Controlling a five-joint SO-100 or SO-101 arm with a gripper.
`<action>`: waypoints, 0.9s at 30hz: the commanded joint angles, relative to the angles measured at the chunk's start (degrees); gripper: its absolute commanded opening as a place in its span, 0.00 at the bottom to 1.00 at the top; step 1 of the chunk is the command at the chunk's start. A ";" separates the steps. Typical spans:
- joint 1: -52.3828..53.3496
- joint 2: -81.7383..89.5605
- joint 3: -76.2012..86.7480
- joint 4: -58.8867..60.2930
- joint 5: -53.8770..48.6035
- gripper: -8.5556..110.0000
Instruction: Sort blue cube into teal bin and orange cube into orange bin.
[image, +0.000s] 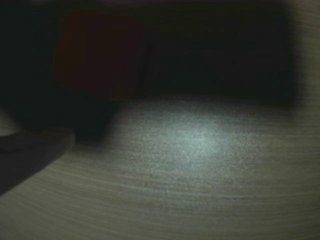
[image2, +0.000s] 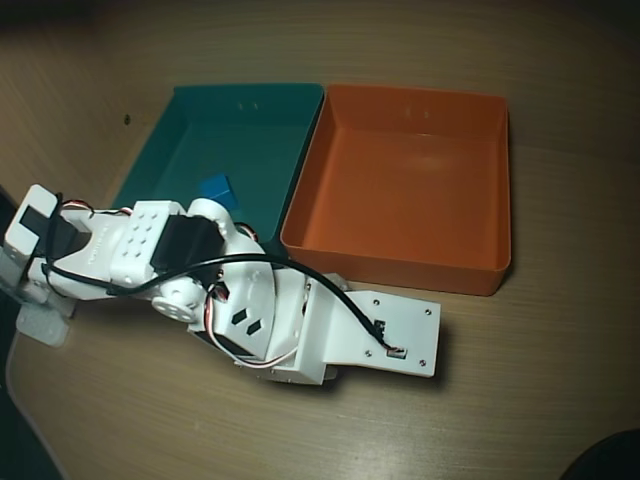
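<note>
Overhead view, left to right: the arm is folded low over the table, the claw hidden under the white wrist plate, so the opening cannot be told there. The blue cube is seen inside the teal bin, up and left of the claw; that half looks done. The orange bin is empty, just above and right of the wrist.

Wrist view: a dim reddish block, probably the orange cube, is seen upper left, close to the camera. A finger is seen lower left. Nothing is held yet; the claw's width cannot be told; too dark. The cube likely has to be carried up-right over the near wall.
</note>
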 joint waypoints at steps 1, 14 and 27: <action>-0.26 0.79 -4.13 -3.43 2.37 0.39; -0.62 -2.46 -2.99 -9.76 4.22 0.39; -0.62 -2.72 -2.81 -9.67 4.22 0.32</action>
